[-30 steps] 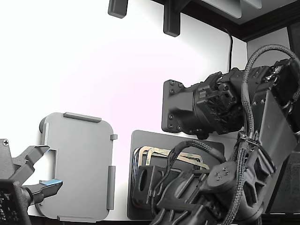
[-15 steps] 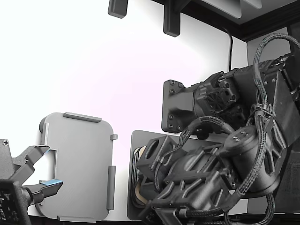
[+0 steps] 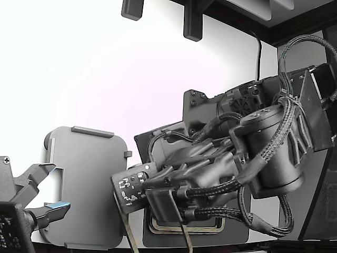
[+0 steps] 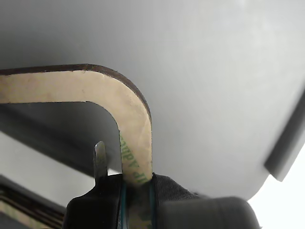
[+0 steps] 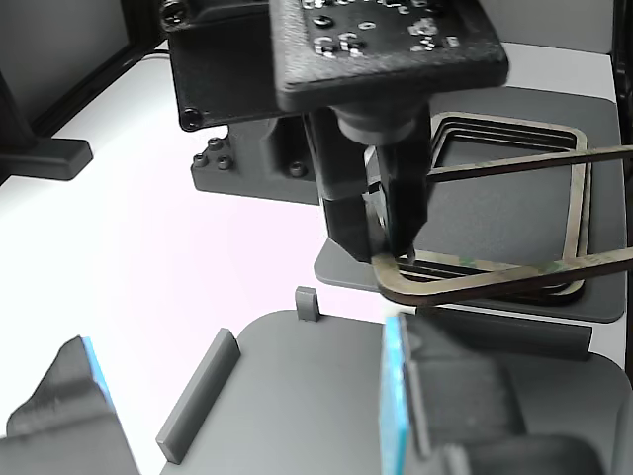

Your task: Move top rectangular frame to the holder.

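Observation:
The top rectangular frame [image 5: 475, 282], a thin tan ring, hangs tilted above the stack with one corner pinched by my gripper [image 5: 394, 237]. In the wrist view, that rounded corner [image 4: 136, 114] with greenish print runs down between the two fingers of the gripper [image 4: 137, 188], which is shut on it. The light grey holder [image 3: 87, 179] lies at the exterior view's left, apart from the frame. Its raised tabs [image 5: 198, 396] show in the other view, just below the held corner. The arm hides most of the frame in the exterior view.
Several more frames [image 5: 584, 188] are stacked on the dark grey mat [image 5: 495, 213]. A black mounting block [image 5: 247, 148] stands behind the mat. A second gripper with blue pads [image 3: 55, 206] sits open at the holder's near edge.
The arm has swung from the exterior view's right towards its left and risen. The frame has come off the stack with it, towards the holder. The second gripper has not moved.

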